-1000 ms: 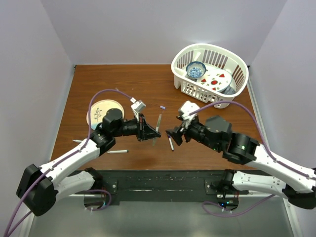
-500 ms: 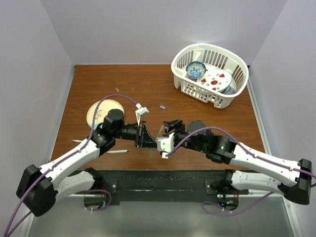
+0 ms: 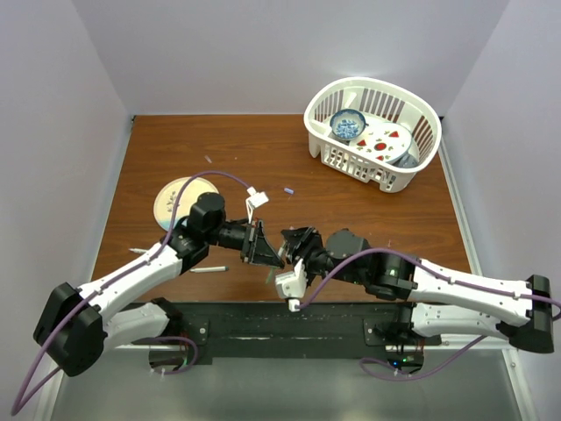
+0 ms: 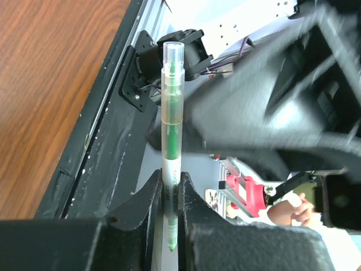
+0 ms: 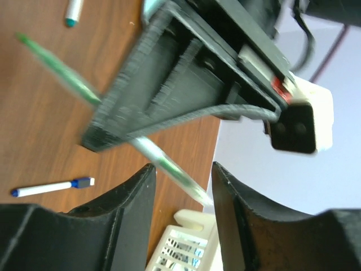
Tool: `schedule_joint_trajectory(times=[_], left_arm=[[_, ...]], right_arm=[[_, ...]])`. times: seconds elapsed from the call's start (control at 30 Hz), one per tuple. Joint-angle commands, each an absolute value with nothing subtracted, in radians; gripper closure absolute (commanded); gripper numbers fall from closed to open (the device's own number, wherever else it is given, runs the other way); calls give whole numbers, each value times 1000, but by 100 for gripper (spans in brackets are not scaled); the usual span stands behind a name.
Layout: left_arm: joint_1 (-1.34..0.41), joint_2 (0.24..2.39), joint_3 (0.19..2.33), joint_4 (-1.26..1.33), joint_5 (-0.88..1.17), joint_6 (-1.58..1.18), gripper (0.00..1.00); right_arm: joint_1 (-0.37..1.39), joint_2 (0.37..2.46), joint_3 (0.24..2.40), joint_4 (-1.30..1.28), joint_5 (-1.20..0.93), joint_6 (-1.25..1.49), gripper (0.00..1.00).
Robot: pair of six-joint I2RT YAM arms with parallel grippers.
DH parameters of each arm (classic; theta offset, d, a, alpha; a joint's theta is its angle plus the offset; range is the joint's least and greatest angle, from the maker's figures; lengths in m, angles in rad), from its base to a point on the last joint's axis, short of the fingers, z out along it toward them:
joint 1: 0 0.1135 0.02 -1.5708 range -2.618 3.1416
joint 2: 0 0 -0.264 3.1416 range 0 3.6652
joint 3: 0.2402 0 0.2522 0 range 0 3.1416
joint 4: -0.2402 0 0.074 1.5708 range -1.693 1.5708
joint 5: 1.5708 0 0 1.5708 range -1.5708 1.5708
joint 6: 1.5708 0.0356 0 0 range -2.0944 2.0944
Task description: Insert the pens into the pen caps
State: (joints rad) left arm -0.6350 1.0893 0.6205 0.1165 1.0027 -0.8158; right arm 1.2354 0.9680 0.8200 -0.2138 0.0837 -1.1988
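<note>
One green-cored pen (image 4: 171, 107) with a translucent barrel is clamped near its middle by the left gripper (image 4: 171, 185) and held over the near-middle of the table (image 5: 34, 113). Barrel print is too small to read. Right gripper (image 5: 181, 168): fingers spread, the pen's far end between them, not pinched. One blue-capped pen (image 5: 51, 187) lies flat on the wood.

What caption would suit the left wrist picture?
Left gripper clamps a clear green-ink pen; the right arm looms blurred alongside.
</note>
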Motion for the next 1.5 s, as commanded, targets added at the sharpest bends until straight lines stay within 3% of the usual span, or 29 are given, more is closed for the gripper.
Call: schedule_joint_trajectory(times=[0.0, 0.27, 0.47, 0.7, 0.8, 0.9, 0.93, 0.97, 1.07, 1.17, 1.27, 1.47], left_arm=[[-623, 1100, 669, 190, 1046, -894, 100], [-621, 1098, 669, 244, 1094, -953, 100], [-621, 1085, 696, 153, 1101, -910, 100], [-621, 1065, 678, 190, 1114, -948, 100], [-623, 1054, 672, 219, 1132, -963, 100], [-621, 1049, 681, 212, 1135, -968, 99], [-620, 1046, 686, 203, 1131, -966, 91], [-621, 1045, 693, 190, 1123, -950, 74], [-620, 1043, 753, 94, 1069, -869, 48], [-612, 1058, 859, -64, 976, -757, 32], [-595, 1086, 972, -179, 849, -675, 24], [-537, 1124, 1114, -276, 455, -617, 23]], right_arm=[[1316, 973, 816, -252, 190, -1242, 54], [1370, 1014, 773, -233, 284, -1261, 63], [1370, 1023, 739, -138, 330, -1311, 63], [1370, 1069, 752, -126, 350, -1338, 73], [1368, 1092, 741, -100, 360, -1359, 83], [1367, 1117, 753, -114, 368, -1341, 100], [1368, 1120, 758, -117, 367, -1330, 100], [1368, 1118, 758, -117, 354, -1318, 100], [1367, 1085, 724, -68, 290, -1284, 100], [1367, 1058, 698, -34, 253, -1249, 100], [1367, 1049, 675, -29, 227, -1203, 100], [1368, 958, 563, 125, 111, -947, 100]])
